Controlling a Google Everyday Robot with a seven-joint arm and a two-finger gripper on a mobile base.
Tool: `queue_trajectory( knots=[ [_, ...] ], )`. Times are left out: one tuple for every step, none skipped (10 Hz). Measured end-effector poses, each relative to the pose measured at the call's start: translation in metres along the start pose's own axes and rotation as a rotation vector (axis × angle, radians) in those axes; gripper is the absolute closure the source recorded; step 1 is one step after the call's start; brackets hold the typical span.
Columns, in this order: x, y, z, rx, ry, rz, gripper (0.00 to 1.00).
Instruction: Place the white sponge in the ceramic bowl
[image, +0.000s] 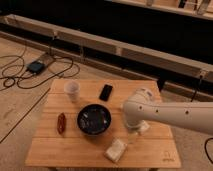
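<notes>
Wooden table (82, 150) on bare floor (20, 117), tool (132, 134) near white sponge (116, 150).

Looking steeply down from beyond the near edge of the wooden table (75, 147), fairly near, catching the gripper (136, 131) over its right half.

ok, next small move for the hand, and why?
Probably lower the hand toward the white sponge: the hand hangs open beside the ceramic bowl, holding nothing, and the sponge lies on the table nearby, outside the bowl.
</notes>
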Motion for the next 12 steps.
queue_trajectory(
  knots=[
    [0.000, 0.000, 0.000, 0.000, 0.000, 0.000, 0.30],
    [0.000, 0.000, 0.000, 0.000, 0.000, 0.000, 0.30],
    [0.000, 0.000, 0.000, 0.000, 0.000, 0.000, 0.30],
    [0.000, 0.000, 0.000, 0.000, 0.000, 0.000, 0.30],
    [0.000, 0.000, 0.000, 0.000, 0.000, 0.000, 0.30],
    [0.000, 0.000, 0.000, 0.000, 0.000, 0.000, 0.30],
    [0.000, 0.000, 0.000, 0.000, 0.000, 0.000, 0.30],
    [0.000, 0.001, 0.000, 0.000, 0.001, -0.003, 0.30],
    [-0.007, 0.002, 0.001, 0.012, -0.008, -0.021, 0.30],
    [-0.015, 0.003, 0.002, 0.032, -0.022, -0.050, 0.30],
    [-0.025, 0.005, 0.003, 0.056, -0.041, -0.085, 0.30],
    [-0.034, 0.007, 0.004, 0.079, -0.060, -0.120, 0.30]
  ],
)
